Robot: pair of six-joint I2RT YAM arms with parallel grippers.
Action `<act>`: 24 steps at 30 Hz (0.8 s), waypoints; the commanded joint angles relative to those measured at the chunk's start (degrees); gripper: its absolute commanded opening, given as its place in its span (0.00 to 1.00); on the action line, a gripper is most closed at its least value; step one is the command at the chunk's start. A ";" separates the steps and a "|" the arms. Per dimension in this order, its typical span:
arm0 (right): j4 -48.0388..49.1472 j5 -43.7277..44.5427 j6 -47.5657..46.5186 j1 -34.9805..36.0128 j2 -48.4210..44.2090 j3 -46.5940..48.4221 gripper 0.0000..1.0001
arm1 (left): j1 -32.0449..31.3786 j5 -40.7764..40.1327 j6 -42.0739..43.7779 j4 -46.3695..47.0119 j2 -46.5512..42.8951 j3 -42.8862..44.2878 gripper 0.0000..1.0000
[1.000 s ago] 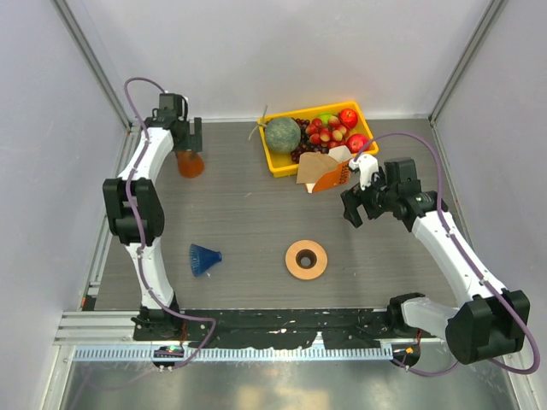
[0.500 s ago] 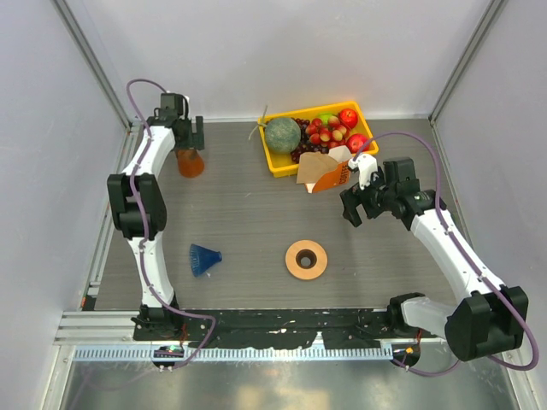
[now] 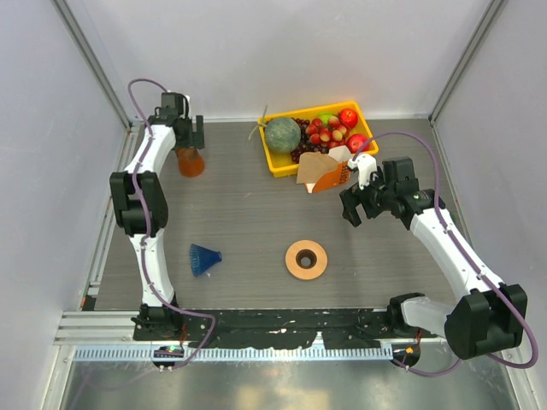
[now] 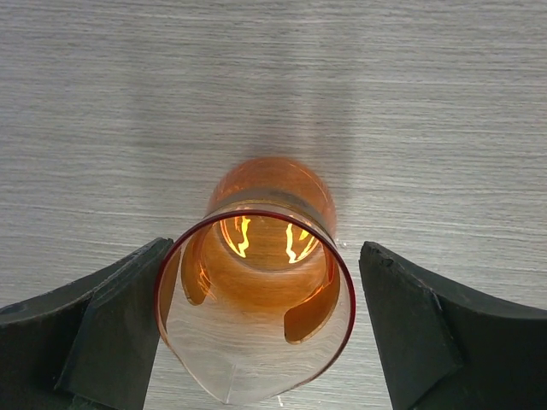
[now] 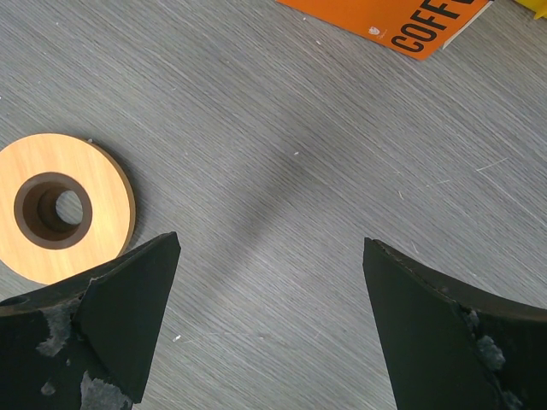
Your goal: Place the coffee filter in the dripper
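Observation:
The dripper (image 3: 203, 258), a dark blue ribbed cone, lies on its side at the front left of the table. The coffee filter (image 3: 310, 166), tan paper, sticks out of the orange-and-white carton (image 3: 333, 176) beside the yellow tray. My left gripper (image 3: 190, 145) is at the far back left, open, with its jaws on either side of an upright orange translucent cup (image 4: 256, 282). My right gripper (image 3: 355, 209) is open and empty over bare table, just right of and nearer than the carton, whose corner (image 5: 402, 21) shows in the right wrist view.
An orange-brown ring stand (image 3: 306, 259) lies at the front middle and also shows in the right wrist view (image 5: 60, 209). A yellow tray (image 3: 278, 166) at the back holds a melon, apples and grapes. The walls stand close at the left and right.
The left arm's elbow has shifted slightly up and right while its gripper stays at the cup. The right gripper has barely moved.

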 commanded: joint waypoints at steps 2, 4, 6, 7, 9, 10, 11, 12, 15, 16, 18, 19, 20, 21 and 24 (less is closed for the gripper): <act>1.81 -0.48 0.71 0.07 -0.08 0.36 0.95 | 0.47 -0.59 0.86 0.32 1.04 2.36 0.90; 1.72 -0.39 0.62 0.16 0.01 0.28 0.95 | 0.47 -0.59 1.12 0.49 1.22 2.37 0.88; 1.81 -0.39 0.53 0.07 0.01 0.19 0.96 | 0.55 -0.41 1.47 0.58 1.22 2.45 0.86; 1.72 -0.39 0.53 0.16 0.10 0.19 0.95 | 0.55 -0.41 1.65 0.58 1.22 2.45 0.84; 1.72 -0.48 0.53 0.16 0.36 0.27 0.95 | 0.55 -0.33 2.00 0.58 1.22 2.54 0.80; 1.72 -0.48 0.71 0.25 0.45 0.28 0.95 | 0.55 -0.24 2.18 0.58 1.13 2.54 0.78; 1.81 -0.48 0.71 0.16 0.45 0.28 0.96 | 0.55 -0.32 2.44 0.58 1.05 2.45 0.76; 1.72 -0.48 0.62 0.16 0.45 0.28 0.95 | 0.64 -0.33 2.53 0.67 0.78 2.45 0.75; 1.63 -0.48 0.62 0.16 0.28 0.36 0.96 | 0.73 0.81 3.67 0.67 -0.88 1.58 0.71; 1.63 -0.48 0.62 0.16 0.19 0.36 0.96 | 0.64 1.43 3.93 0.58 -1.76 1.23 0.71; 1.54 -0.65 0.53 0.25 0.10 0.36 0.96 | 0.64 3.44 4.81 0.50 -3.87 -0.09 0.69; 1.63 -0.74 0.53 0.16 0.01 0.36 0.95 | 0.64 5.02 5.16 0.58 -5.44 -1.31 0.68; 1.46 -0.92 0.62 0.16 0.01 0.28 0.95 | 0.47 7.30 6.91 0.93 -6.94 -2.81 0.67; 1.46 -0.92 0.53 0.16 -0.16 0.28 0.96 | 0.29 9.24 8.06 1.54 -9.04 -4.39 0.67; 1.54 -1.18 0.62 0.16 -0.60 0.10 0.95 | -1.11 12.41 12.19 3.39 -15.37 -10.53 0.67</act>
